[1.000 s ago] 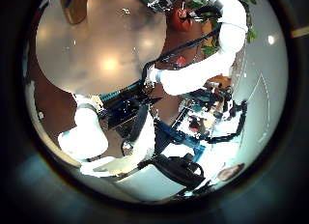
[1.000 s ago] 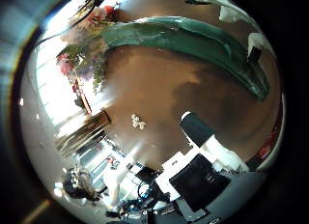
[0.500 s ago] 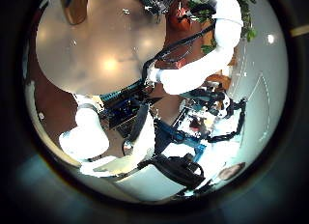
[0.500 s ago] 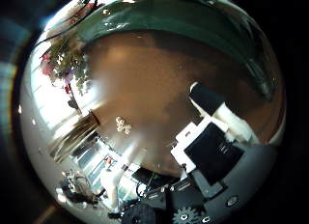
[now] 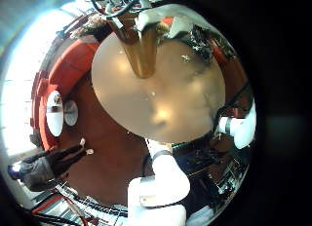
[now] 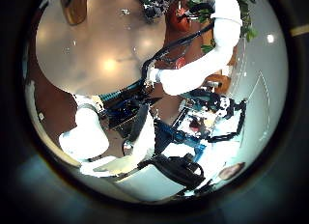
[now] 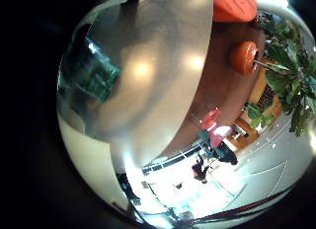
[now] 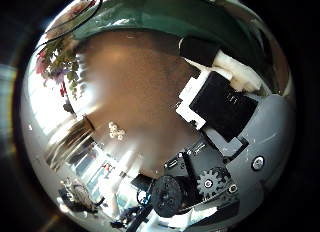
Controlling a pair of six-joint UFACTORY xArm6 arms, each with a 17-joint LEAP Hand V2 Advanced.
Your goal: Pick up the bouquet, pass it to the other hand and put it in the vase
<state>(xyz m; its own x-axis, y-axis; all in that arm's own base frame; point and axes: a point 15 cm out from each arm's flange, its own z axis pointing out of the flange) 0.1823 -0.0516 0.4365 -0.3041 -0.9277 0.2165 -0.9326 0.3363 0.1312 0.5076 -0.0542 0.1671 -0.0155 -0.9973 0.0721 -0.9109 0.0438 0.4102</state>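
The bouquet lies on the round table. Its flowers are at one end and its long wrapped stems run along the table's far side. The right hand is low over the table beside the stems. Its fingers reach toward the stems but are not closed round them. The tall metal vase stands upright on the table, and it also shows in the right thumb side palm view. The left hand is raised above the table with relaxed fingers and holds nothing. The right arm reaches over the table.
A small pale scrap lies on the table between the vase and the right hand. Potted plants and a low seat stand on the floor beyond the table. A small round white pedestal table stands by the table.
The right palm has dropped closer to the table and the bouquet. Its fingers have swung further in toward the stems. The left hand has stayed where it was.
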